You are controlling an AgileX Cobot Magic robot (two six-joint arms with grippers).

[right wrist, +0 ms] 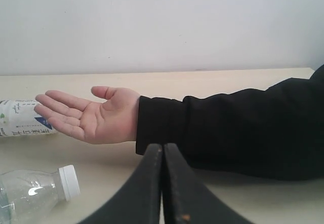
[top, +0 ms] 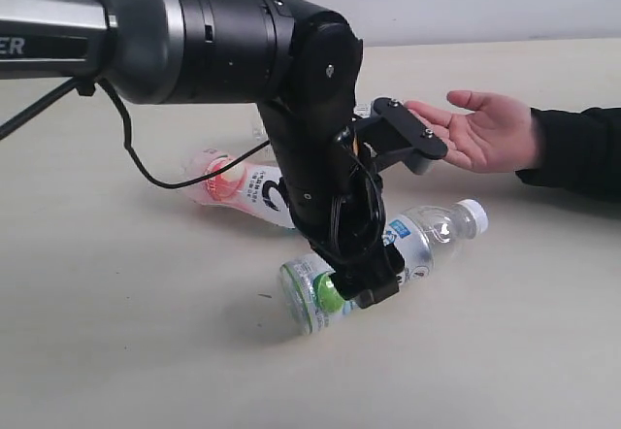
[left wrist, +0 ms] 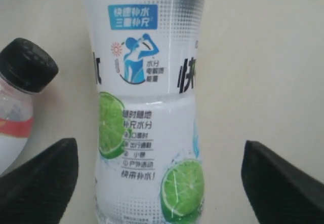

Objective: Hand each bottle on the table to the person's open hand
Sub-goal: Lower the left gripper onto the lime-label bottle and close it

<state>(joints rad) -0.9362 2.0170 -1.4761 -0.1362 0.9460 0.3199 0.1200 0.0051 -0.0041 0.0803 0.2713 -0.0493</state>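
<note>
The silver-green label bottle (top: 408, 245) with a white cap (top: 473, 214) lies on its side on the table (top: 116, 332). My left gripper (top: 364, 279) hangs over its label end, open, with one black finger (left wrist: 43, 181) on either side of the lime-printed label (left wrist: 147, 133) and a gap to each. The pink-white bottle (top: 238, 188) lies beside it, its black cap (left wrist: 28, 64) close by. The person's open hand (top: 485, 130) waits palm up. My right gripper (right wrist: 163, 158) is shut on nothing, in front of the hand (right wrist: 91, 115). Past the hand lies a white-label bottle (right wrist: 23, 118).
The person's black sleeve (right wrist: 228, 133) stretches across the table just beyond my right gripper. My left arm's thick black links (top: 243, 41) and cable (top: 146, 167) cover much of the exterior view. A pale wall (right wrist: 162, 21) stands behind the table's far edge.
</note>
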